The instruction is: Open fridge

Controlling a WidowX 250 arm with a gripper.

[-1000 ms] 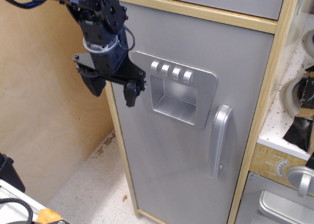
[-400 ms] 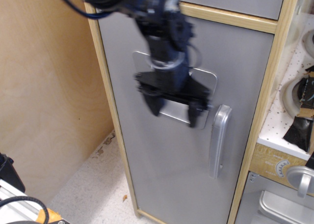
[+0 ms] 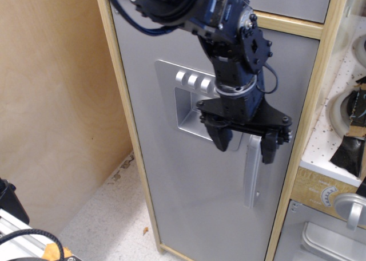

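The fridge (image 3: 189, 204) is a tall toy cabinet with a light wood frame and a large matte grey door, which stands closed. Its recessed silver dispenser panel (image 3: 186, 109) and round buttons (image 3: 194, 81) are partly covered by my arm. The silver curved handle (image 3: 251, 175) runs down the door's right side. My black gripper (image 3: 245, 145) is open, its two fingers pointing down and standing to either side of the handle's top. The top of the handle is hidden behind the gripper, so I cannot tell whether they touch.
A plywood wall (image 3: 51, 101) stands to the left of the fridge. A grey panel (image 3: 286, 0) sits above the door. At the lower right is a small grey oven door with a silver handle (image 3: 351, 209), below a white stovetop (image 3: 343, 101). The floor (image 3: 103, 215) is speckled.
My arm has swung from the fridge's left edge rightward and down across the dispenser panel. The open gripper now sits over the top of the handle. The door has not moved.
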